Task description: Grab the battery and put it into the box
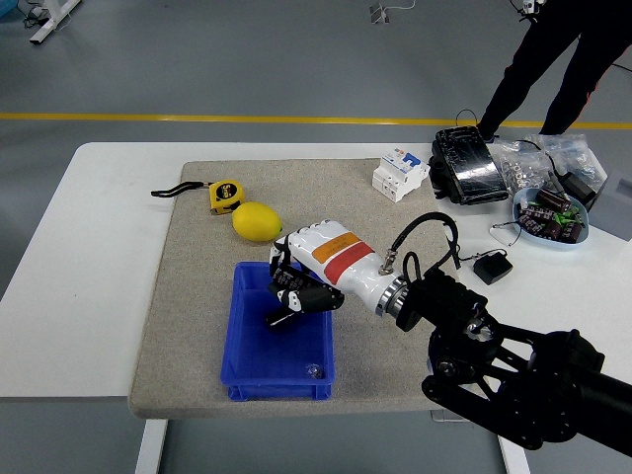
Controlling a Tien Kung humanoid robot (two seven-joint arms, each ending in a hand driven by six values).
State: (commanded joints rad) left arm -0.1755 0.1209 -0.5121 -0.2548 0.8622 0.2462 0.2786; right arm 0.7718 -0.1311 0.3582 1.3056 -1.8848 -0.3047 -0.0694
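Grey mat [197,296] on white bench [79,276]: lemon [256,221], tape measure [224,196] upper left. Robot hand [296,281], fingers curled, over blue box [247,346]; battery [280,317] inside, directly beneath; grasp unclear.

No readable text anywhere. Yellow tape measure [225,196], far left on the mat, has a dark round label, print too small to read. White breaker block [399,174], far right, shows blue and orange marks only, no legible letters or nos.
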